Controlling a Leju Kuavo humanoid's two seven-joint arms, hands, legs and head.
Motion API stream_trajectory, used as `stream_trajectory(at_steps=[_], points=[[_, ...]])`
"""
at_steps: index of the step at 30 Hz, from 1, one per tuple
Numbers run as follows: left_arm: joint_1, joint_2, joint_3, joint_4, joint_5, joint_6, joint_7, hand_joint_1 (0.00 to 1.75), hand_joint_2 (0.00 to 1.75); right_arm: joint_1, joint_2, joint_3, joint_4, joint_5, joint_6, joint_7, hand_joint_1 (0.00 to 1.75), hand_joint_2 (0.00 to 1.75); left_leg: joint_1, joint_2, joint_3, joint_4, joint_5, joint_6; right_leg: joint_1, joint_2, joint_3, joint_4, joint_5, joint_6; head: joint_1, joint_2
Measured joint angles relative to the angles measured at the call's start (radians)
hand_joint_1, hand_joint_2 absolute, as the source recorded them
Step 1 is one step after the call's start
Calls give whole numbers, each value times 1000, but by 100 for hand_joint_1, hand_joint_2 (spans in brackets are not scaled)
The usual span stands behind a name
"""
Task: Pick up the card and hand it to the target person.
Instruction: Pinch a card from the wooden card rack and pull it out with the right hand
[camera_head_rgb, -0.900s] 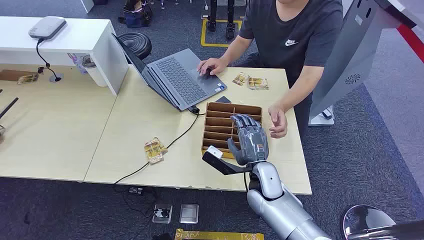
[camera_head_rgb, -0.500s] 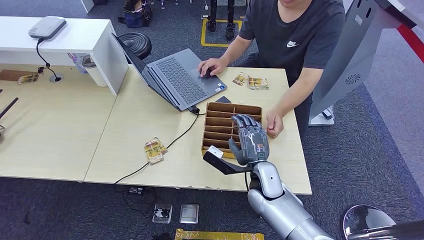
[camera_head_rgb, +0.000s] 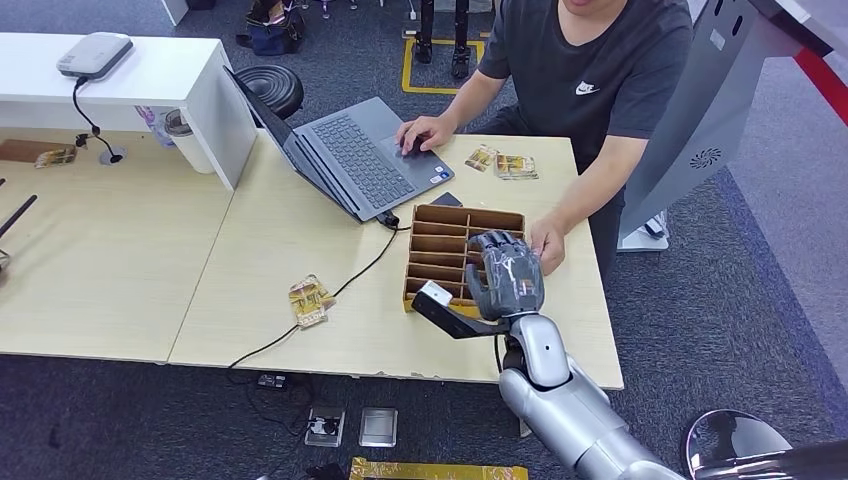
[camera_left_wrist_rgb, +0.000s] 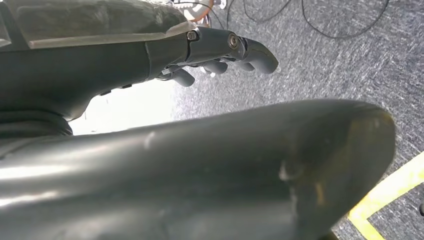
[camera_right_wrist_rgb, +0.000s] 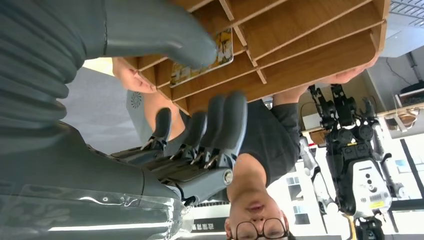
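A wooden slotted box (camera_head_rgb: 440, 250) stands on the light table (camera_head_rgb: 290, 230) in front of the seated person (camera_head_rgb: 590, 80). My right hand (camera_head_rgb: 505, 272) hovers over the box's near right part. In the right wrist view a gold-patterned card (camera_right_wrist_rgb: 222, 52) stands in one slot of the box (camera_right_wrist_rgb: 310, 45). The thick thumb (camera_right_wrist_rgb: 165, 35) lies across the card, while the darker fingers (camera_right_wrist_rgb: 220, 125) are slightly curled and stay off it. My left hand (camera_left_wrist_rgb: 225, 50) hangs over grey carpet, fingers loosely extended and holding nothing.
The person's one hand (camera_head_rgb: 547, 243) rests on the table just right of the box; the other is on an open laptop (camera_head_rgb: 350, 155). A black cable (camera_head_rgb: 340, 290) crosses the table. More gold cards lie at the front (camera_head_rgb: 311, 300) and back (camera_head_rgb: 503, 163).
My right hand has shifted slightly over the box and curled its fingers a little more. The person's hand moved slightly closer to the box.
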Motion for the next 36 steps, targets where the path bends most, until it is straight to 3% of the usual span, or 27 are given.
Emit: stream_trajectory(at_steps=[5, 9, 14, 36], points=[[-2, 0, -7, 0, -12, 7, -1, 0, 0, -13, 0, -11, 17, 9, -1, -1, 92, 175, 0, 0, 0, 0, 0, 0, 0, 0, 0, 0, 0, 0, 0, 0], [-2, 0, -15, 0, -16, 12, -2, 0, 0, -20, 0, -15, 27, 20, -1, -7, 74, 175, 0, 0, 0, 0, 0, 0, 0, 0, 0, 0, 0, 0, 0, 0], [-2, 0, -18, 0, -22, 15, -3, 0, 0, -26, 4, -29, 35, 26, -1, -16, 69, 175, 0, 0, 0, 0, 0, 0, 0, 0, 0, 0, 0, 0, 0, 0], [-2, -1, -18, -1, -30, 19, -4, 0, 0, -87, 63, -32, 134, 42, 2, -6, 82, 175, 0, 0, 0, 0, 0, 0, 0, 0, 0, 0, 0, 0, 0, 0]])
